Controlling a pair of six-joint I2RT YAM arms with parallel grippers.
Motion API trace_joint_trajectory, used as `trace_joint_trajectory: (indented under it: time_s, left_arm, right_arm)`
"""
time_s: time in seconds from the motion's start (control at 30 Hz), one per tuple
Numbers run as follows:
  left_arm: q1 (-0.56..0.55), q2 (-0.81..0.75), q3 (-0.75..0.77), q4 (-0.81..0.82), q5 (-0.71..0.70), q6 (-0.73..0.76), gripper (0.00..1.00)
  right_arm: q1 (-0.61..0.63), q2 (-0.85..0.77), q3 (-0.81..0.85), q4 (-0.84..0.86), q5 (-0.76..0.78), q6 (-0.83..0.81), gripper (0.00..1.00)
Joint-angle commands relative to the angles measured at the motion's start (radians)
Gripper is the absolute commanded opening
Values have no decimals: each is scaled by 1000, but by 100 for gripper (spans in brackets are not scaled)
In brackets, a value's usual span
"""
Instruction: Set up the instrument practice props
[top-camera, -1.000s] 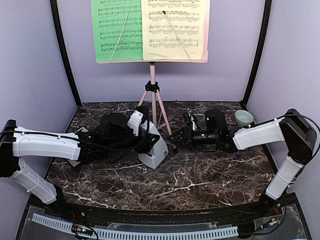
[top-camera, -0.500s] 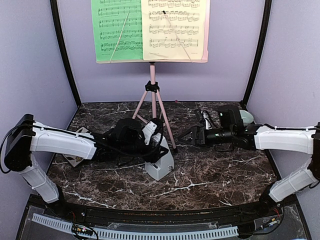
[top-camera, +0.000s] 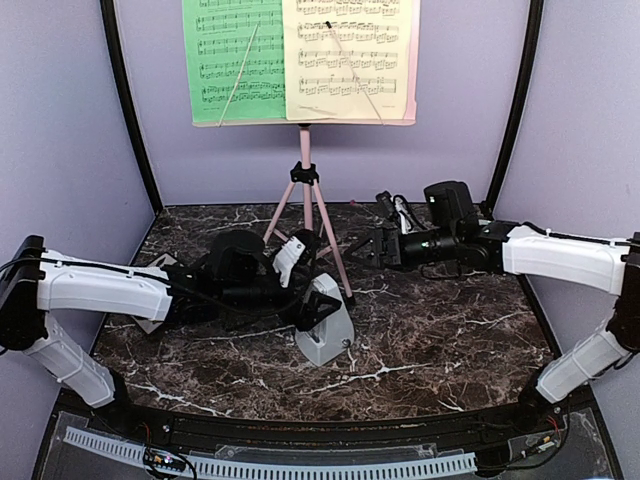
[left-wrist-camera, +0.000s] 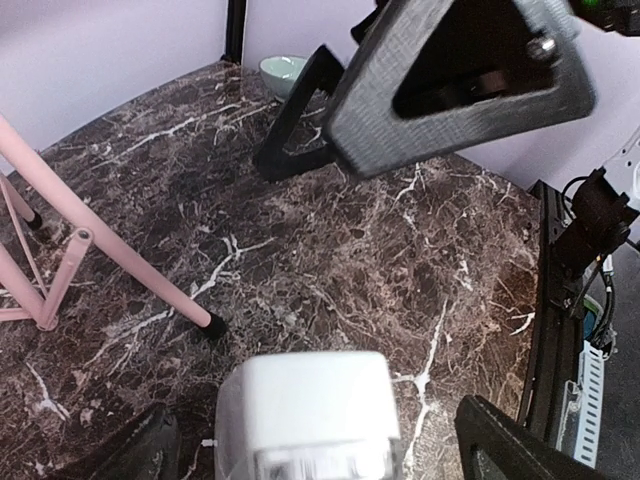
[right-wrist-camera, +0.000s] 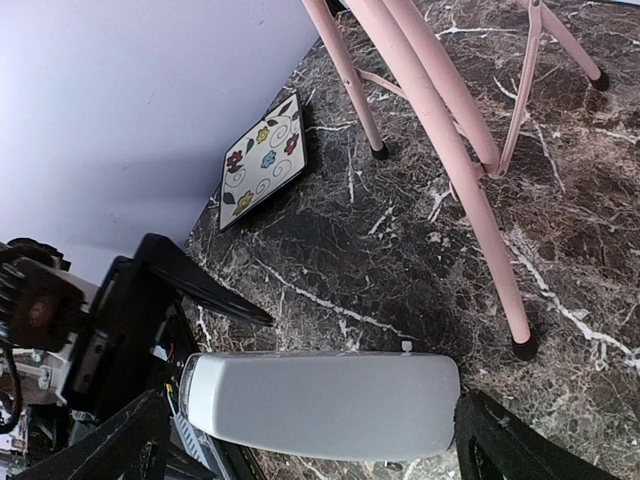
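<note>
The left gripper (left-wrist-camera: 315, 440) is spread wide; the light-grey metronome (left-wrist-camera: 305, 400) is seen between its fingers, clear of both. The right gripper (top-camera: 365, 248) is also held open, facing it, past the pink stand (top-camera: 306, 190). Beyond it sits a pale green bowl (left-wrist-camera: 283, 70), contents indiscernible.

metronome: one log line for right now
metronome on table by stand leg | left fingers open astride it | right fingers open, empty | green sheet, yellow sheet on stand
</note>
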Motion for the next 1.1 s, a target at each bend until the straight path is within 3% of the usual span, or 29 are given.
trace_joint_trajectory:
  time_s: [0.0,0.23,0.53,0.77,1.07]
  left_arm:
    - [5,-124,-66,16,5,8,99]
    - [5,-166,-102,1,-12,13,84]
    - [5,-102,-67,40,-18,16,77]
    - [5,-80,-58,51,-5,27,64]
    - [4,-84,-59,66,-25,30,62]
  right_arm:
    - [15,35,64,-47,-25,-41,100]
    - [66,68,115,-134,-19,-110,100]
    - [95,157,187,-163,-13,-111,97]
    - [94,204,214,-217,-7,-126,96]
    - [97,189,159,-257,6,-162,95]
